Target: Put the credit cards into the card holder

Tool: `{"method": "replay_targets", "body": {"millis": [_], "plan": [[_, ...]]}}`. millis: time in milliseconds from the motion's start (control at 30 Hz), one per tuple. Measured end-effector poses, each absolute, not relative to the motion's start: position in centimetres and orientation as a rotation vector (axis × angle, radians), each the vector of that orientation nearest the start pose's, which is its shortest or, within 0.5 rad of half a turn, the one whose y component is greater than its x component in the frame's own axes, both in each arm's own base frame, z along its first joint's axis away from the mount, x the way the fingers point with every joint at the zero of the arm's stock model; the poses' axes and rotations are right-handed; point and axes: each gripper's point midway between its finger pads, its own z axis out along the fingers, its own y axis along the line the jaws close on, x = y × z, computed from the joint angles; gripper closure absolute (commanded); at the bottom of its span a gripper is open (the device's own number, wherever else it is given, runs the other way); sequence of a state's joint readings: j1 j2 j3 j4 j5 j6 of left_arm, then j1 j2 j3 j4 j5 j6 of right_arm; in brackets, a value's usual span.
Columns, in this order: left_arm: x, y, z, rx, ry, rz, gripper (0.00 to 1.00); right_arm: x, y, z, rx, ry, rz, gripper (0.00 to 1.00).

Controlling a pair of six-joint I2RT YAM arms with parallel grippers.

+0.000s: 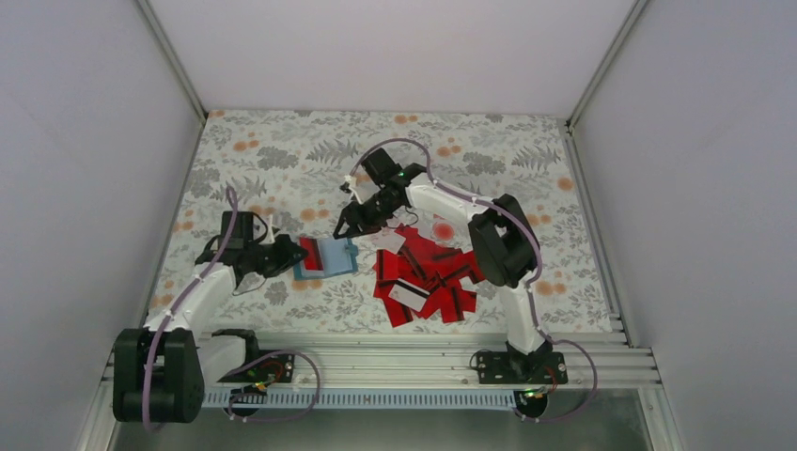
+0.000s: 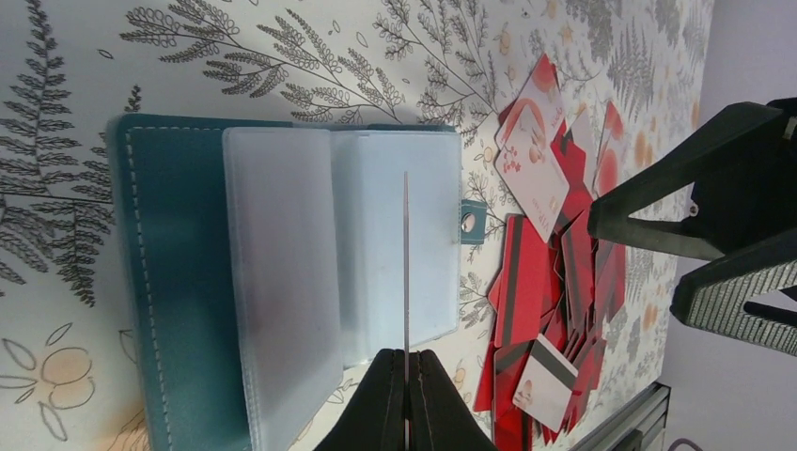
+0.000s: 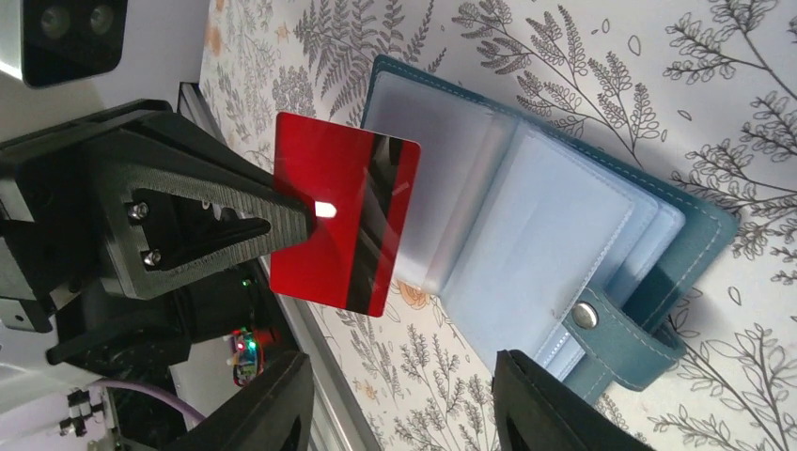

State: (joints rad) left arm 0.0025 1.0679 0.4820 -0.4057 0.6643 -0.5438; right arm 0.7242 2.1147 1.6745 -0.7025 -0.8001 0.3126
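The card holder [image 1: 329,256] lies spread open on the patterned table [image 1: 282,150] with its clear pockets facing up. The left gripper [image 2: 406,362] is pinched tight on one red card [image 3: 343,221] with a black stripe, holding it on edge just above those pockets. The right gripper [image 3: 404,399] hovers over the holder's snap-tab end, its fingers standing apart with nothing between them, and the other credit cards [image 1: 428,277] lie in a loose heap just beside the holder on that same tab side.
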Motion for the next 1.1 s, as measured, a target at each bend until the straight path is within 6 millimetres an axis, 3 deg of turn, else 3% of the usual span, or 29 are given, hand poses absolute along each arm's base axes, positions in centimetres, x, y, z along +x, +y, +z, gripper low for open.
{"method": "replay_targets", "body": {"millis": [333, 600, 833, 1100], "plan": [[25.2, -11.5, 7.0, -0.396, 2.548, -1.027, 0.98, 27.4, 41.7, 10.6, -0.919, 2.723, 1.405, 0.68], [25.3, -11.3, 5.8, -0.414, 2.545, -0.998, 0.98, 26.8, 41.4, 7.3, -0.977, 2.755, 1.411, 0.75], [25.2, -11.2, 5.2, -0.418, 2.534, -0.992, 0.98, 26.4, 41.6, 6.5, -1.021, 2.734, 1.440, 0.81], [25.4, -11.4, 5.2, -0.391, 2.505, -1.002, 0.98, 25.6, 40.7, 3.7, -1.007, 2.800, 1.401, 0.83]]}}
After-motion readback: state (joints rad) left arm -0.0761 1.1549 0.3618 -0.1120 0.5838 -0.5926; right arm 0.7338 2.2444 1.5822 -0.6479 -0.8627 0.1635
